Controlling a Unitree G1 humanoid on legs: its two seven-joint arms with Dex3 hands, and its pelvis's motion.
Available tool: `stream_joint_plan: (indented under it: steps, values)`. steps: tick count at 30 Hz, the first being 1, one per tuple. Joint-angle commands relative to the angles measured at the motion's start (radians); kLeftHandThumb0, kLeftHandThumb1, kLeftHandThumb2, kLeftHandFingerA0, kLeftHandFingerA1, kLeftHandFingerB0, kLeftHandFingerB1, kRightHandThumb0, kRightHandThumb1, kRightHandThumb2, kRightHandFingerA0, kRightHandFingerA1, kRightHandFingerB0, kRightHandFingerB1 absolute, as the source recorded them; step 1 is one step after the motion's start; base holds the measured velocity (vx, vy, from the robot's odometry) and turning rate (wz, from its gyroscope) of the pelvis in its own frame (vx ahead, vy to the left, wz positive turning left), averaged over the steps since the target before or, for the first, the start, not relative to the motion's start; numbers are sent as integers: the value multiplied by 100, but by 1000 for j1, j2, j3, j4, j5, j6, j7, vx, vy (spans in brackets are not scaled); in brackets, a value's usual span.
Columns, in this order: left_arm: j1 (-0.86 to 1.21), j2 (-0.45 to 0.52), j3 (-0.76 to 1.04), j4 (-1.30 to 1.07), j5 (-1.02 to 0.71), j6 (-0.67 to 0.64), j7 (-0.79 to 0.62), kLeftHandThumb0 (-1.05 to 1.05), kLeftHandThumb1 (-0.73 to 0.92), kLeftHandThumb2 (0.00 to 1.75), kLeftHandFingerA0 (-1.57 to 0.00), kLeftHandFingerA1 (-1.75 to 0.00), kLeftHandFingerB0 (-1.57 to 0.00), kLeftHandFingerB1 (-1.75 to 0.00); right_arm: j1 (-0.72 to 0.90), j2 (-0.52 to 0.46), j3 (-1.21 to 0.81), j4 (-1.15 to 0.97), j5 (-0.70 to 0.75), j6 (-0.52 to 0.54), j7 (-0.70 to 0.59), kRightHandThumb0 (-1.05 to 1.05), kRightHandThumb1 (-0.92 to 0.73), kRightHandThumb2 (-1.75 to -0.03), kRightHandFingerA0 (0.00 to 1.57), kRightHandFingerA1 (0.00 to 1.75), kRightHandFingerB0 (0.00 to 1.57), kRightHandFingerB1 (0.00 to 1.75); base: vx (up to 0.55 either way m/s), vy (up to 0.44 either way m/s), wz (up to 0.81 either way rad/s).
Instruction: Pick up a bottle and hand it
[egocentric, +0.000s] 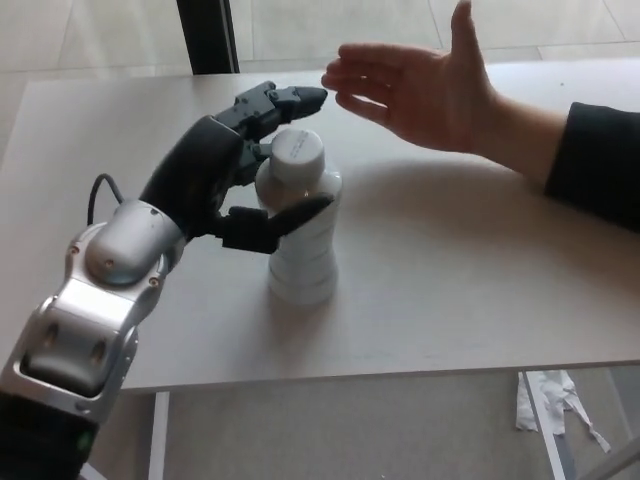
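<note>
A white plastic bottle with a white cap stands upright near the middle of the table. My left hand has come in from the left and reaches around the bottle, thumb across its front and fingers spread behind the cap. The fingers are still apart, not clamped on the bottle. A person's open hand, palm turned my way, hovers above the table just behind and right of the bottle. My right hand does not show.
A dark vertical post stands beyond the table's far edge. The table's front edge runs across the lower picture, with metal legs and crumpled paper on the floor below.
</note>
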Motion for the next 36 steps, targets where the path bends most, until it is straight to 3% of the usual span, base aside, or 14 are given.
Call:
stream_joint_plan:
  steps: [1,2,5,10,11,16,18,21,25,26,29,31,32,36]
  values:
    - [2,14,-13,1,39,68,-39,-77,43,85,-21,-56,-9,-43,-12,-23,-5,1,23,-7,19,-69,-47,-86,47,70,27,51,0,0,0]
    - [5,32,-20,-6,42,97,-58,-80,54,58,-25,-49,-15,-31,-16,-24,0,10,16,-16,12,-62,-58,-57,47,95,33,44,0,0,0]
    - [-1,55,-24,-6,32,133,-96,-77,53,57,-11,-45,-10,-28,-23,-24,5,16,13,-16,9,-62,-43,-86,50,74,28,53,0,0,0]
    - [-5,90,-24,-17,25,181,-141,-70,37,87,-2,-34,-2,-20,-30,-22,14,2,10,-6,6,-60,-57,-58,57,75,34,43,0,0,0]
    - [-7,93,-24,-17,25,197,-147,-81,49,56,-1,-37,0,-24,-30,-20,13,1,12,-5,4,-63,-56,-57,57,75,36,45,0,0,0]
    - [-3,88,-40,-27,37,251,-143,-70,36,86,-2,-27,0,-16,-32,-22,17,-21,12,4,9,-63,-57,-58,86,125,34,45,0,0,0]
    - [3,76,-37,-30,36,266,-131,-70,36,86,-1,-21,0,-16,-30,-24,27,-34,4,9,10,-65,-46,-85,88,108,29,53,0,0,0]
    - [7,51,-25,-37,25,303,-111,-70,39,86,-3,-37,0,-10,-34,-24,30,-44,6,23,6,-62,-57,-58,66,96,34,43,0,0,0]
    - [9,-26,4,54,21,203,-77,-78,42,87,-2,-12,0,-2,-49,-28,36,-35,6,15,19,-63,-57,-58,85,130,33,44,0,0,0]
    - [12,-53,0,75,32,180,-55,-87,49,56,0,-21,0,0,-45,-29,40,-47,3,22,18,-65,-57,-58,80,128,33,45,0,0,0]
    - [44,-107,3,101,40,121,-23,-83,48,92,0,-9,0,0,-47,-30,42,-42,2,22,14,-65,-57,-58,79,123,32,44,0,0,0]
    - [59,-133,8,118,45,95,-6,-94,48,58,0,-12,0,0,-45,-32,40,-41,5,24,15,-64,-57,-58,85,122,33,44,0,0,0]
    - [73,-171,15,124,48,90,36,-84,48,92,0,-17,0,0,-52,-36,40,-34,6,24,19,-65,-57,-58,85,128,32,45,0,0,0]
    - [109,-266,39,164,86,27,162,-70,40,87,-4,-54,0,-9,-59,-34,41,-28,6,23,18,-66,-57,-58,88,128,33,44,0,0,0]
